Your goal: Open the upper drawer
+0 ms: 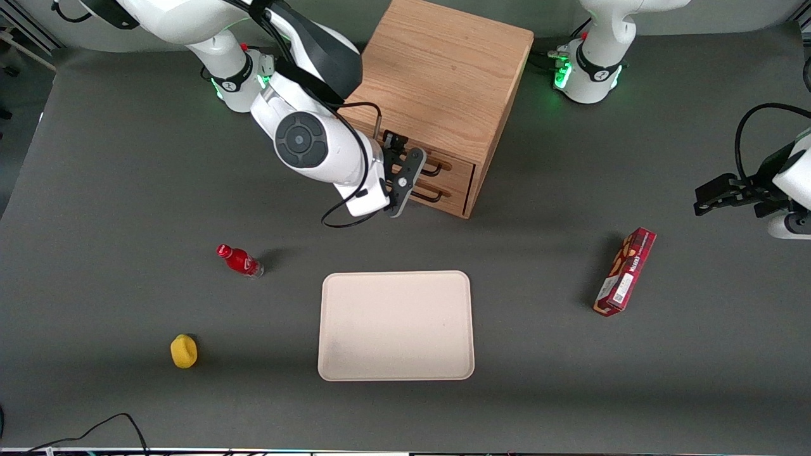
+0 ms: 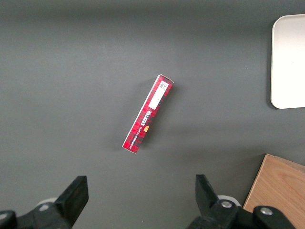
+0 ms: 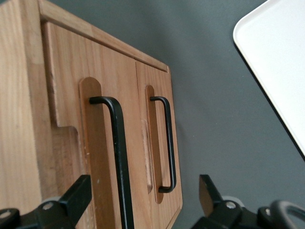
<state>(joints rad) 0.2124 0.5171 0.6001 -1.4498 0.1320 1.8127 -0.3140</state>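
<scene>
The wooden cabinet [image 1: 443,69] stands at the back middle of the table. Its upper drawer [image 1: 457,168] and the lower drawer [image 1: 451,193] both look shut, each with a black bar handle. My right gripper [image 1: 400,166] is right in front of the drawer fronts, open. In the right wrist view the upper drawer [image 3: 62,81] shows its handle [image 3: 116,152], which runs down between my open fingers [image 3: 78,195]. The gripper [image 3: 143,202] touches nothing. The lower drawer's handle [image 3: 170,143] lies beside it.
A cream tray [image 1: 396,326] lies nearer the front camera than the cabinet. A red bottle [image 1: 239,260] and a yellow object [image 1: 184,351] lie toward the working arm's end. A red box [image 1: 625,271] lies toward the parked arm's end.
</scene>
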